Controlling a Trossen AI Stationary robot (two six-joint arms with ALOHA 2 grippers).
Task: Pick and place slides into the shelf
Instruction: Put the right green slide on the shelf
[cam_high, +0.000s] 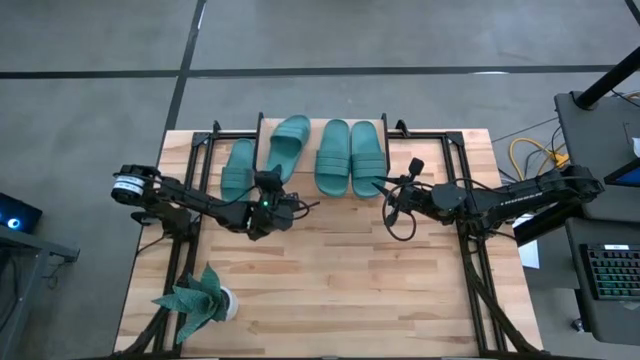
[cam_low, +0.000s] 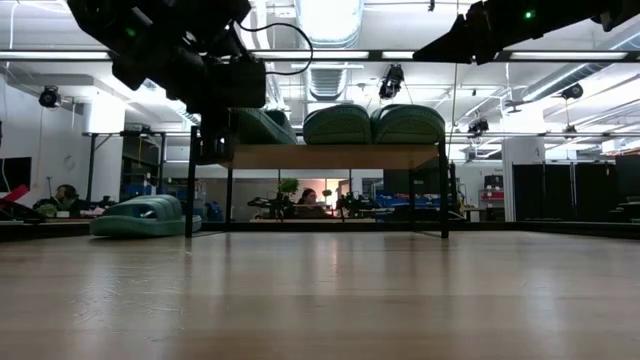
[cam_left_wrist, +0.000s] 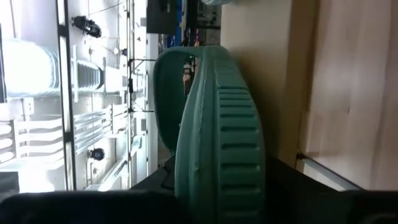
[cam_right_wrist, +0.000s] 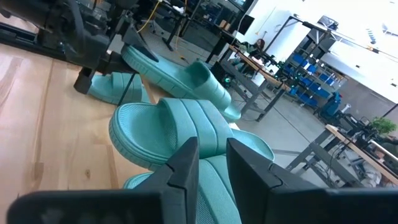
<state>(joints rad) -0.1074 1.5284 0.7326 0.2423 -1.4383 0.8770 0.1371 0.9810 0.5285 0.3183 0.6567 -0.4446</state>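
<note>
Two teal slides (cam_high: 350, 158) lie side by side, soles down, on the shelf (cam_high: 400, 135) at the table's far edge. A third slide (cam_high: 238, 168) rests on the tabletop left of the shelf, also the slide (cam_low: 140, 215) in the low view. My left gripper (cam_high: 268, 193) is shut on the fourth slide (cam_high: 287, 143), which slants across the shelf's left end. My right gripper (cam_high: 392, 192) is nearly shut and hovers by the near end of the rightmost slide (cam_right_wrist: 168, 127), touching nothing. My left gripper holds the fourth slide by its near end (cam_left_wrist: 217, 186), coming level from the table's near side along the sole's length. The fingers themselves are partly hidden behind the slide in the wrist view. In the low view the slide's (cam_low: 265, 125) far part lies on the shelf's plank top.
A teal leafy plant in a white pot (cam_high: 205, 300) stands at the table's near left corner. Bare wood (cam_high: 340, 280) stretches between the arms and the near edge. Black frame bars (cam_high: 470, 270) run along both table sides. People sit in the room behind (cam_low: 305, 197).
</note>
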